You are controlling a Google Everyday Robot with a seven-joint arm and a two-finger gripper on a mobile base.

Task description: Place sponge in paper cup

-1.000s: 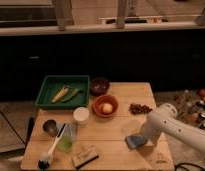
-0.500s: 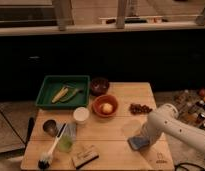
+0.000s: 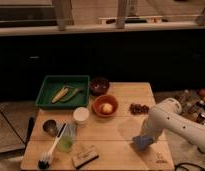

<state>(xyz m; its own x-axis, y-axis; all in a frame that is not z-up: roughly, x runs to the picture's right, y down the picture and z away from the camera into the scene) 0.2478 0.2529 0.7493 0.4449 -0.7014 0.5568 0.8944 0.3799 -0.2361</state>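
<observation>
The arm (image 3: 180, 124) takes up the lower right of the frame. It is built of smooth white shells, thick and rounded like fat tubing, with a bulbous, dome-shaped joint where two sections meet. No cables show on it. It narrows to the pincer (image 3: 146, 136), low and right of centre, which holds a blue sponge.

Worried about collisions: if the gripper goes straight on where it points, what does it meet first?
Probably the table top: the gripper, holding the sponge, points down at it near the table's right edge; depth is unclear.
</observation>
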